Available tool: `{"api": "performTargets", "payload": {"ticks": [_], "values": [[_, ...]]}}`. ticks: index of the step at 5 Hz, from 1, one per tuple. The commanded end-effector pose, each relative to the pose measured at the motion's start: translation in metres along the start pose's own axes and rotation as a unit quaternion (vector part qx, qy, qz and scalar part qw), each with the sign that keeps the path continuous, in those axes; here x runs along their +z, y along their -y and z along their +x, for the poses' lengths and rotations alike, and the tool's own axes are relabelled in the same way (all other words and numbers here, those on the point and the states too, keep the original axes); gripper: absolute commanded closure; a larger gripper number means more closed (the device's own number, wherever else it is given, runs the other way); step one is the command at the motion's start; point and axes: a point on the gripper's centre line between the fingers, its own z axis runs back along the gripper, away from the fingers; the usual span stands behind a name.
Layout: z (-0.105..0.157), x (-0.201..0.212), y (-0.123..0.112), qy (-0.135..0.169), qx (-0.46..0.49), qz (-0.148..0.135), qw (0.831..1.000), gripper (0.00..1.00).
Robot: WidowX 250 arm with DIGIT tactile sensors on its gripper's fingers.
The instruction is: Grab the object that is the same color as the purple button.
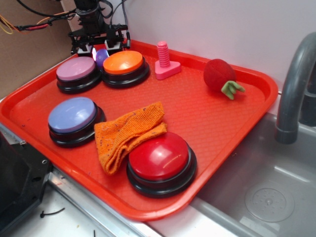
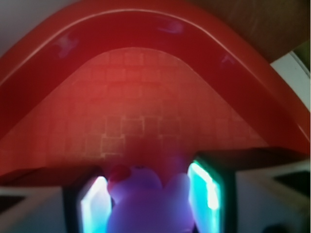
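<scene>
At tray's far corner: gripper [image 1: 101,49] fingers straddle the violet lump [image 1: 101,57], between mauve button [image 1: 76,69] and orange button [image 1: 123,61]. Contact evident, fingers closed on it. Outstanding: lift.

We see a black arm [image 1: 89,17] at the far corner, built of blocky dark segments, with black cables [image 1: 34,10] looping off its upper part and thin red and yellow wires [image 1: 34,25] trailing to one side. Its gripper [image 1: 101,49] hangs from a black crossbar and ends in two pale fingers [image 1: 114,48]. In the wrist view we find those fingers [image 2: 206,187] white-framed, dark-edged, with translucent pads glowing cyan and white.
</scene>
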Motion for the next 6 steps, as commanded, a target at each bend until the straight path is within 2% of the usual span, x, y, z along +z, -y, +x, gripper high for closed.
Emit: {"api": "performTargets", "payload": {"ticks": [1, 2, 3, 4, 5, 6], "values": [[0.025, 0.061, 0.013, 0.066, -0.017, 0.022, 0.997, 0.89], [0.029, 0.105, 0.033, 0.058, -0.019, 0.005, 0.998, 0.86], [0.018, 0.145, 0.049, 0.051, -0.009, -0.007, 0.999, 0.87], [-0.008, 0.177, 0.066, 0.047, -0.029, -0.033, 0.998, 0.96], [-0.036, 0.199, 0.076, 0.030, -0.056, -0.055, 0.996, 1.00], [-0.077, 0.220, 0.090, -0.011, -0.104, -0.087, 0.991, 1.00]]}}
